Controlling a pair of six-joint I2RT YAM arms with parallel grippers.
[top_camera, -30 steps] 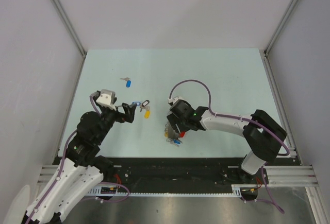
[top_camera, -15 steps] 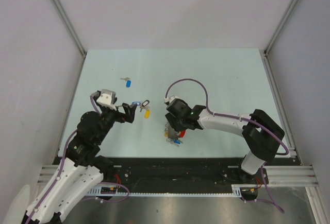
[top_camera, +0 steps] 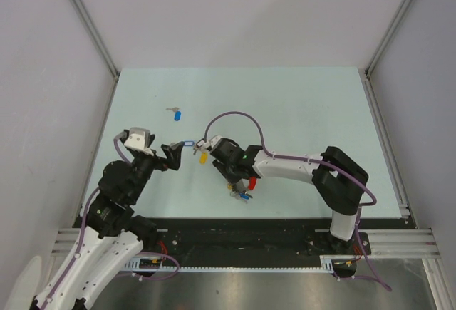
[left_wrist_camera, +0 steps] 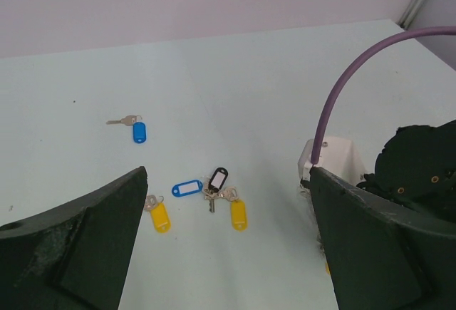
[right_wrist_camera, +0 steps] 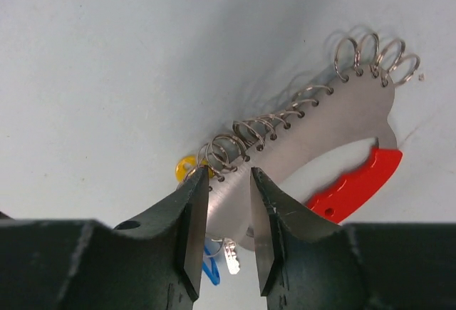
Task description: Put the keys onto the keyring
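Keyring plate (right_wrist_camera: pixel 313 146): silvery metal, smooth, with a dull brushed shine.
Wire coils (right_wrist_camera: pixel 249 133): thin bright metal, glossy.
Red arc (right_wrist_camera: pixel 354 182): plastic, smooth, slightly glossy.
Keys (left_wrist_camera: pixel 127 120): silvery metal.
Key tags (left_wrist_camera: pixel 239 215): coloured plastic, smooth.
Table (left_wrist_camera: pixel 285 89): pale green, matt, smooth.
Right gripper fingers (right_wrist_camera: pixel 187 231): dark plastic, matt.
Cable (left_wrist_camera: pixel 347 75): purple sheath, smooth.

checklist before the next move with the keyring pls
1. Right gripper astride the keyring at its metal links: ok
2. Keyring firmly gripped: cannot tell
3. Left gripper open, holding nothing: ok
4. Loose keys on the table, seen from the left wrist: ok
5. All keys on the keyring: not ok, blue-tagged key lies alone
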